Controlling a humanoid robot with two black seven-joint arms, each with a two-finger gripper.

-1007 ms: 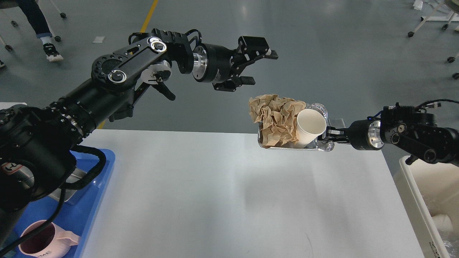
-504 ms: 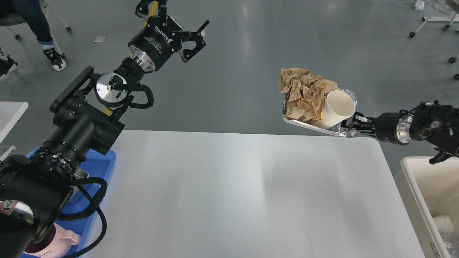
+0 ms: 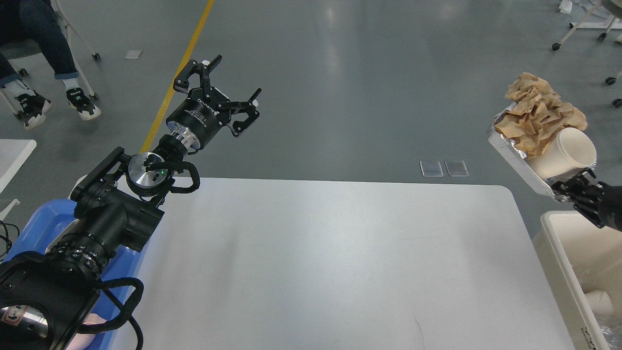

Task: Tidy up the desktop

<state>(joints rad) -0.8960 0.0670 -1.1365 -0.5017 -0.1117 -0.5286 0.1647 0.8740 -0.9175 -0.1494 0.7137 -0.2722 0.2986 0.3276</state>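
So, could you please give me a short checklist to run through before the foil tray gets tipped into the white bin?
1. Grip on foil tray: the right gripper is shut on its near rim. Ok.
2. Load aboard: crumpled brown paper and paper cup sit in the tilted tray. Ok.
3. Tray over white bin: it hangs past the bin's far left corner. Not ok.
4. Room in bin: only partly visible. Cannot tell.
5. Left gripper: open, empty, away from the tray. Ok.
6. Desktop: nothing lies on it but the blue tray and its contents. Ok.
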